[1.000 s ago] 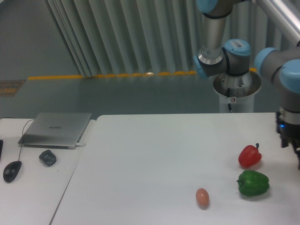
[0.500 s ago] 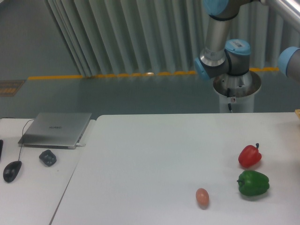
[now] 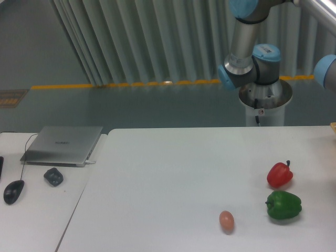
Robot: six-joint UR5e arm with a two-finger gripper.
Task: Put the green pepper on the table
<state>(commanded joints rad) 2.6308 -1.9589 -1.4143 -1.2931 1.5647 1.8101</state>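
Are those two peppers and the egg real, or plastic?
Hard to tell. The green pepper and red pepper look glossy and evenly coloured, which hints at plastic, though real peppers shine too. The egg looks matte pinkish-brown, so it could be either.

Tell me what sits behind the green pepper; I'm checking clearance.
Behind the green pepper sits the red pepper, apart from it. Beyond is bare table; nothing looks covered.

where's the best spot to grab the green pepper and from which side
Probably from straight above, fingers closing across the wide lobed body of the green pepper. It sits low on the table, so a side approach would scrape the surface. Close the fingers left-to-right in the picture: the red pepper sits just behind, the egg further off.
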